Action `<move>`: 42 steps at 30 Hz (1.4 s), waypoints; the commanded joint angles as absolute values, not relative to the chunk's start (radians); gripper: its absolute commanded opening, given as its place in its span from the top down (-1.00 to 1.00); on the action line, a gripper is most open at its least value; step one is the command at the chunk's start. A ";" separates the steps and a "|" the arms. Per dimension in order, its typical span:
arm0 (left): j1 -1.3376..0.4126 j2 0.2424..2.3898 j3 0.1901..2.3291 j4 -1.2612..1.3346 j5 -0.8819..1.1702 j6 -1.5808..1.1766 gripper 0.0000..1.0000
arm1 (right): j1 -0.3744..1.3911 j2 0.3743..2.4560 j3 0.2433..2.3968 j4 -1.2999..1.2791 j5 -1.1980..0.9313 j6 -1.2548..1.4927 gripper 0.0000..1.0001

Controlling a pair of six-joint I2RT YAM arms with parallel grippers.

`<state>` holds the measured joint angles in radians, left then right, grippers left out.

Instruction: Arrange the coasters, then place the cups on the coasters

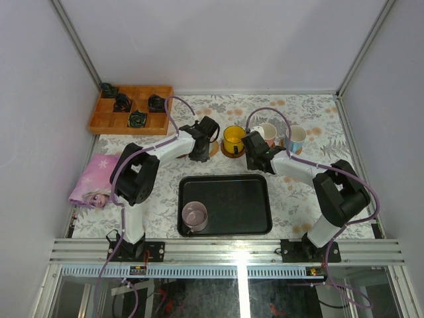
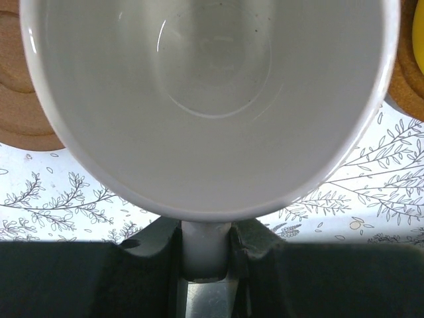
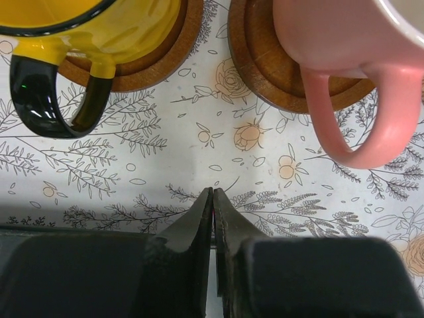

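Observation:
A cream-white cup [image 2: 212, 99] fills the left wrist view, and my left gripper [image 2: 206, 228] is shut on its handle. It sits over a brown coaster [image 2: 20, 99]; whether it touches I cannot tell. From above, the left gripper [image 1: 201, 142] hides this cup. The yellow cup [image 3: 86, 20] with a black handle stands on a coaster [image 3: 152, 66]. The pink-handled cup [image 3: 331, 33] stands on its own coaster [image 3: 265, 73]. My right gripper [image 3: 213, 195] is shut and empty, just in front of both. The blue-handled cup [image 1: 295, 138] stands far right. A lilac cup [image 1: 195, 215] sits in the black tray [image 1: 245, 205].
A wooden compartment box [image 1: 130, 109] holding several dark items sits at the back left corner. A pink printed cloth [image 1: 96, 179] lies at the left edge beside the left arm. The table carries a floral cover.

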<state>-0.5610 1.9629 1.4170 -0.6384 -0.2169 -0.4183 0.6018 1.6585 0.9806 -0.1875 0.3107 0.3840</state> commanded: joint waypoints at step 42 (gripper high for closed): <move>-0.555 1.985 1.514 -0.548 -0.269 -0.401 1.00 | 0.597 1.709 1.002 -0.170 0.251 0.366 0.87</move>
<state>-0.5610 1.9881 1.4769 -0.6216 -0.2504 -0.4053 0.6018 1.7176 0.9810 -0.1741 0.2661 0.3740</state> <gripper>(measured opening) 0.185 0.067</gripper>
